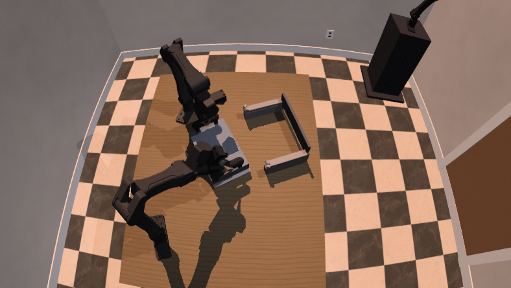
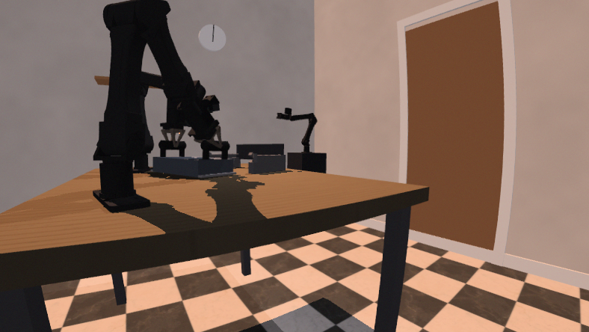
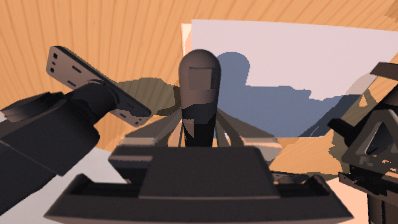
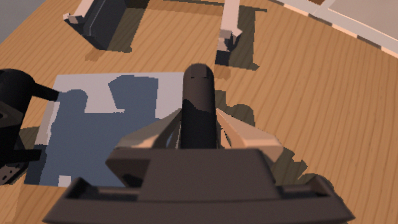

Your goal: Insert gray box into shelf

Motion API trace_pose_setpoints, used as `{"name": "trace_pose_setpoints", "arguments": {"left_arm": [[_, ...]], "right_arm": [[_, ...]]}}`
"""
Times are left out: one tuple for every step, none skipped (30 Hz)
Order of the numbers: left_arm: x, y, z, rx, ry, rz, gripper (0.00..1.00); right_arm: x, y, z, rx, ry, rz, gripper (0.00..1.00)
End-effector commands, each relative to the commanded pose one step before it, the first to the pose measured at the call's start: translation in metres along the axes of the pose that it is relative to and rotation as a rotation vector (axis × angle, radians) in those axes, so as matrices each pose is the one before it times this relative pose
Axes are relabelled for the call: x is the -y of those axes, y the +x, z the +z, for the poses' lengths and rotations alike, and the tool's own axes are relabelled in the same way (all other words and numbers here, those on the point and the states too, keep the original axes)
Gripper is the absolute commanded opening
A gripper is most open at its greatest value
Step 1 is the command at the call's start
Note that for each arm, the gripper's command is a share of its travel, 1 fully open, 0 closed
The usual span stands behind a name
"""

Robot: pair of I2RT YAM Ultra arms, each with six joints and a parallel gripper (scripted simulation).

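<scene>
The gray box (image 1: 223, 135) (image 2: 177, 167) (image 3: 300, 55) (image 4: 170, 95) lies low at the table, in front of the shelf's open side and outside its rails. My left gripper (image 1: 207, 125) (image 2: 172, 153) (image 4: 49, 124) is shut on the box's far side edge in the top view. My right gripper (image 1: 227, 168) (image 2: 214, 155) is shut on the opposite side edge. The exact contact is mostly hidden by the fingers. The shelf has a dark back (image 1: 296, 125) (image 2: 259, 149), a left rail (image 1: 262, 106) (image 4: 107, 25) and a right rail (image 1: 286, 161) (image 2: 267, 163) (image 4: 227, 20).
The table (image 1: 272, 228) (image 2: 330, 194) carries both arm bases behind the box. The two wrists stand close together above the box. A short gap separates the box from the rail mouths. A separate arm on a black pedestal (image 1: 400, 57) (image 2: 306, 161) stands beyond the table.
</scene>
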State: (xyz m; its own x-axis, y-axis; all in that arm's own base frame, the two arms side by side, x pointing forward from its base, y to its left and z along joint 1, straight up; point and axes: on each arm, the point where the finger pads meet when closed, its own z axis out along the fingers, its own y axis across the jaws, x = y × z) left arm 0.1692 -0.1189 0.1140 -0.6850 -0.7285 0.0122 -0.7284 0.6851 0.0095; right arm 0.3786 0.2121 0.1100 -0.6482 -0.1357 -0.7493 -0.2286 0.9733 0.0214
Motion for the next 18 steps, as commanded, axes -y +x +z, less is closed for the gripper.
{"name": "trace_pose_setpoints", "arguments": {"left_arm": [[0.00904, -0.00811, -0.03074, 0.05324, 0.08161, -0.01104, 0.16], [0.00017, -0.00003, -0.00017, 0.00009, 0.00066, -0.00001, 0.16], [0.00060, -0.00010, -0.00063, 0.00034, 0.00247, -0.00009, 0.16], [-0.00070, 0.00012, 0.00071, -0.00038, -0.00281, 0.00009, 0.16], [0.00061, -0.00011, -0.00063, 0.00034, 0.00247, -0.00009, 0.16], [0.01288, -0.00247, 0.00182, 0.01010, 0.05279, 0.01811, 0.16], [-0.00980, 0.00211, -0.00209, -0.00688, -0.04045, -0.01619, 0.16], [-0.00059, 0.00028, -0.00027, -0.00079, -0.00232, 0.00016, 0.16], [0.00000, 0.00000, 0.00000, 0.00000, 0.00000, 0.00000, 0.16], [0.00000, 0.00000, 0.00000, 0.00000, 0.00000, 0.00000, 0.16], [-0.00048, -0.00030, 0.00517, 0.00068, -0.01135, 0.00142, 0.16], [0.00169, 0.00148, -0.00515, 0.00242, 0.01640, 0.00611, 0.16], [0.00060, -0.00476, 0.00007, 0.00280, 0.00521, -0.02084, 0.16], [0.00108, -0.00113, -0.00012, 0.00213, 0.00531, 0.00919, 0.16], [0.00104, -0.00051, -0.00020, 0.00192, 0.00501, -0.00464, 0.16], [0.00045, -0.00026, -0.00026, 0.00171, 0.00262, -0.00722, 0.16], [0.00039, 0.00074, -0.00038, 0.00120, 0.00209, 0.00147, 0.16], [0.00050, 0.00116, -0.00047, 0.00143, 0.00248, 0.00598, 0.16]], "right_arm": [[-0.00419, -0.04193, -0.01809, 0.10704, -0.01966, 0.02158, 0.16], [0.00000, 0.00000, 0.00000, 0.00000, 0.00000, -0.00047, 0.16], [0.00000, 0.00000, 0.00000, 0.00001, 0.00000, 0.00001, 0.16], [0.00000, -0.00001, 0.00000, 0.00001, 0.00000, 0.00001, 0.16], [0.00070, -0.00138, -0.00066, 0.00950, 0.01527, -0.01886, 0.16], [0.00376, 0.00009, 0.00134, -0.00557, -0.00197, 0.01693, 0.16], [0.00067, -0.00022, 0.00012, 0.00026, 0.00125, 0.00022, 0.16], [-0.00004, 0.00006, -0.00001, -0.00052, -0.00070, 0.00160, 0.16], [0.00000, 0.00000, 0.00000, 0.00000, 0.00000, 0.00000, 0.16], [0.00000, 0.00000, 0.00000, 0.00000, 0.00000, 0.00000, 0.16], [0.00028, 0.00782, 0.00305, -0.01742, 0.00428, -0.00996, 0.16], [0.00038, -0.00852, -0.00342, 0.01931, -0.00201, 0.00656, 0.16], [0.00017, -0.00036, -0.00015, 0.00076, 0.00070, -0.00102, 0.16], [0.00017, -0.00049, -0.00019, 0.00109, 0.00076, -0.00118, 0.16], [0.00020, -0.00052, -0.00023, 0.00107, 0.00088, -0.00132, 0.16], [0.00019, -0.00064, -0.00030, 0.00128, 0.00089, -0.00160, 0.16], [0.00021, -0.00074, -0.00035, 0.00150, 0.00098, -0.00171, 0.16], [0.00023, -0.00086, -0.00040, 0.00176, 0.00112, -0.00170, 0.16]]}}
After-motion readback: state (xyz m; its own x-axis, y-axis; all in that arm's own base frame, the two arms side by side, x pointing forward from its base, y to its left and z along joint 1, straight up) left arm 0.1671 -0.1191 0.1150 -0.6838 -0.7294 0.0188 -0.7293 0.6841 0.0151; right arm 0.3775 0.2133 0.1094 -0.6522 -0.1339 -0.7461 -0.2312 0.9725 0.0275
